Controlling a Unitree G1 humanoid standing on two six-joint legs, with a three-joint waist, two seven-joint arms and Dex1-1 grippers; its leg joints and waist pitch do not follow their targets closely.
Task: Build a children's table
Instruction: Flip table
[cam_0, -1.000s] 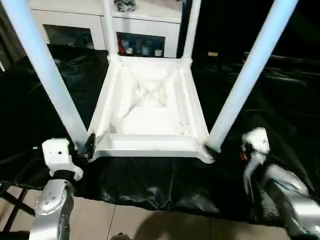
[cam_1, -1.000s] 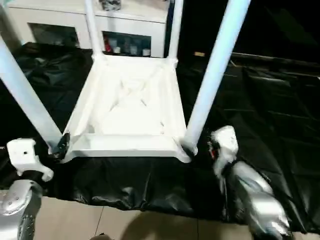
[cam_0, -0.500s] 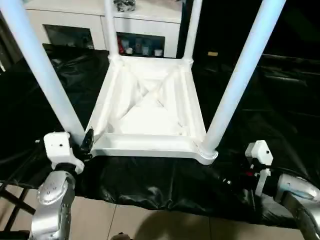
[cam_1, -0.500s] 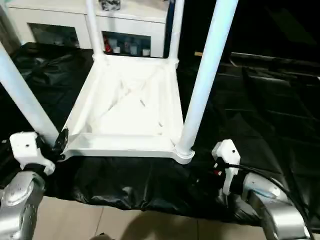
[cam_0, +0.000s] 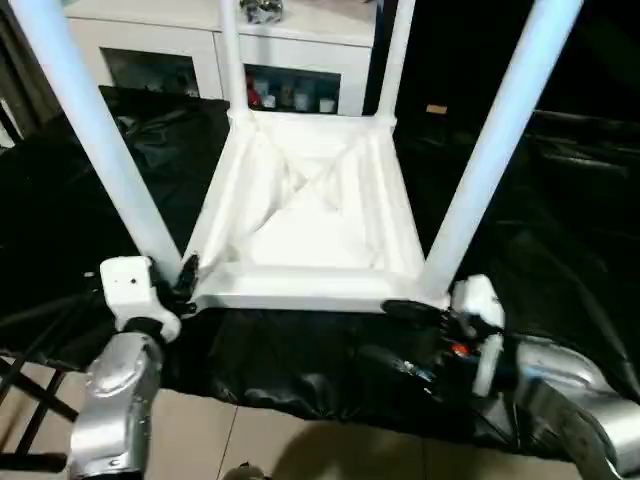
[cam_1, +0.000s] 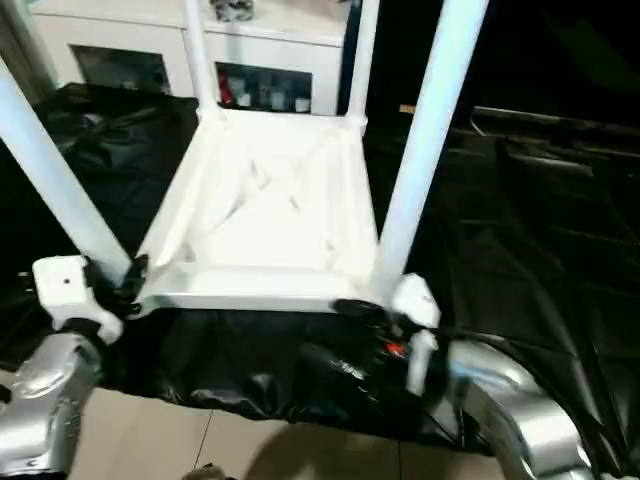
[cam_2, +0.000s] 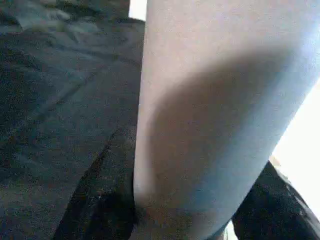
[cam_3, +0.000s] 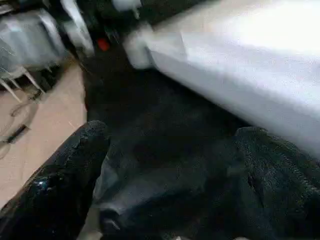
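Left end effector (cam_0: 183, 283) clamps table (cam_0: 310, 215) leg (cam_0: 110, 160); right end effector (cam_0: 400, 335) spread wide.

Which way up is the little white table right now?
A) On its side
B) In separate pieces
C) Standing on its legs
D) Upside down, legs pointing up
D: the children's table lies ribbed underside up on the black sheet, with four legs rising from its corners.

All four legs of the children's table (cam_0: 310, 215) ran off the top edge, so I never saw their ends. My left gripper (cam_0: 183, 283) was in plain view at the near-left leg (cam_2: 210, 115), whose base was in sight. The items behind the cabinet (cam_0: 215, 45) glass were too small to tell.
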